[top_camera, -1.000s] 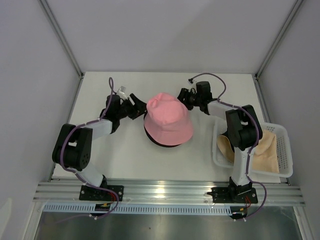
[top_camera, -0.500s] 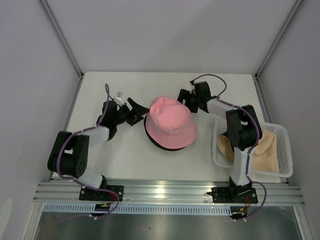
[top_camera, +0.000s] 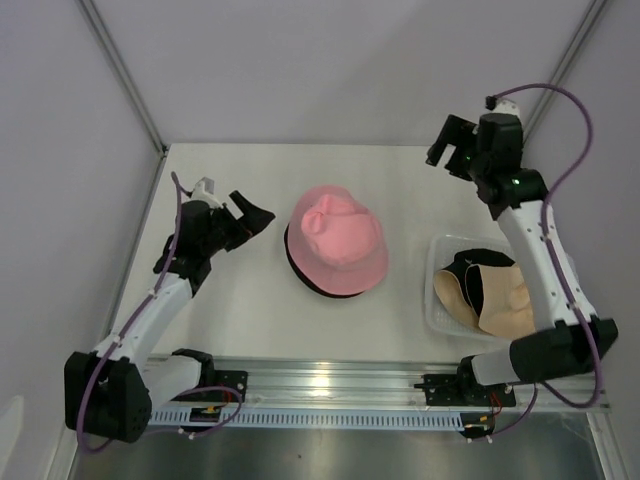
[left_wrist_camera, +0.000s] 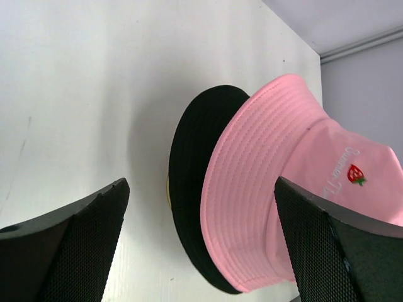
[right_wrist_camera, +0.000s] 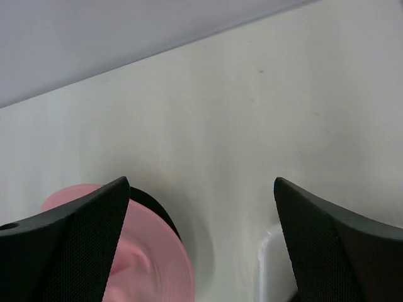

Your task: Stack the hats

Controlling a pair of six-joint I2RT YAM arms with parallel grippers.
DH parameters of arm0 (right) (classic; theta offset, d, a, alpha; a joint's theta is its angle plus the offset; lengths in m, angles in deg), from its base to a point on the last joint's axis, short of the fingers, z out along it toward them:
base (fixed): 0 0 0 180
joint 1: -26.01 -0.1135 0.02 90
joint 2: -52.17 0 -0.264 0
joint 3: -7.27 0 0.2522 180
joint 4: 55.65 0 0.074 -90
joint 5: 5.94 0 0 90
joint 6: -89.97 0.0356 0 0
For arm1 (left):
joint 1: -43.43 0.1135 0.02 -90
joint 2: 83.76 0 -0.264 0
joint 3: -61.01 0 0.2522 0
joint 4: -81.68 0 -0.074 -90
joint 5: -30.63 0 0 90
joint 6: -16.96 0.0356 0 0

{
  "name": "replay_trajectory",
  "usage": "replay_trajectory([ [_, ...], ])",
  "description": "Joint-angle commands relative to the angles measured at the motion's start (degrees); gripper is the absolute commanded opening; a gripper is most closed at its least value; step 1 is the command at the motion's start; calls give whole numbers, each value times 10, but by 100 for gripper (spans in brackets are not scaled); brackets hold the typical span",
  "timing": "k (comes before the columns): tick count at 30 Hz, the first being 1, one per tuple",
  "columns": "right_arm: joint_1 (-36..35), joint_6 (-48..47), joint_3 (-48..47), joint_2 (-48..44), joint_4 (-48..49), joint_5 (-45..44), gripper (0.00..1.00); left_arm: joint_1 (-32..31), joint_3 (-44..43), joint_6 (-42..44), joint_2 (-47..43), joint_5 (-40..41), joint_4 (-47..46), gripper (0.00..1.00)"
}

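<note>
Hats (top_camera: pixel 337 245) lie near left claw (top_camera: pixel 252 212), stacked.

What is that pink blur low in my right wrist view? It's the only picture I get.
Observer: A soft pink fabric bucket hat; the left wrist view shows a small red strawberry embroidered on it.
Operator: And the dark edge behind it?
Observer: The round brim of a black fabric hat lying under the pink one.
Operator: And the white corner at bottom right?
Observer: A white plastic basket holding a beige fabric hat and another black hat.
</note>
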Motion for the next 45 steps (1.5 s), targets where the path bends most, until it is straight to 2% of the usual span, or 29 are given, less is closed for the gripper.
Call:
replay_trajectory([
  [1,22,20,12,-73,-185,-143,99,4,-30,41,-60,43,89,100],
  [3,34,50,33,-114,-256,-200,99,4,-34,58,-81,22,105,99],
  [7,97,108,118,-226,-277,-222,100,4,-50,78,-99,11,138,99],
  [8,156,130,137,-255,-274,-215,99,2,-50,82,-99,6,139,100],
  [11,259,144,209,-284,-247,-175,99,-8,-46,83,-99,6,130,99],
  [13,293,139,245,-286,-231,-130,100,-17,-45,85,-99,5,125,100],
  [20,304,140,338,-278,-149,-103,99,-23,-39,91,-105,30,140,99],
  [21,304,139,352,-281,-133,-108,96,-23,-39,91,-105,30,140,100],
  [22,304,136,362,-283,-119,-103,91,-23,-39,92,-105,31,143,99],
  [24,304,133,381,-285,-82,-73,68,-23,-41,92,-103,31,145,100],
  [25,304,126,383,-287,-74,-64,53,-23,-43,92,-103,31,147,100],
  [26,303,124,379,-287,-65,-53,26,-23,-45,92,-103,31,150,99],
  [27,303,120,370,-287,-70,-55,10,-23,-48,93,-103,28,152,99],
  [28,301,117,360,-287,-78,-59,0,-23,-53,95,-104,26,156,99],
  [29,298,104,346,-288,-96,-64,0,-23,-55,97,-104,16,158,99],
  [31,286,93,286,-294,-118,-67,0,-23,-66,101,-103,-2,164,99],
  [34,230,77,197,-314,-127,-68,0,-36,-105,123,-109,-45,186,99],
  [38,113,64,105,-303,-99,-46,0,-58,-170,141,-133,-76,204,99],
  [39,52,53,91,-285,-89,-38,0,-60,-177,140,-137,-96,203,100],
  [41,-5,39,59,-262,-52,-19,0,-61,-203,131,-147,-116,196,99],
  [42,-63,16,51,-235,-38,-19,0,-61,-212,126,-149,-124,185,99],
  [45,-164,-35,6,-166,7,-30,0,-61,-224,87,-146,-150,147,99],
])
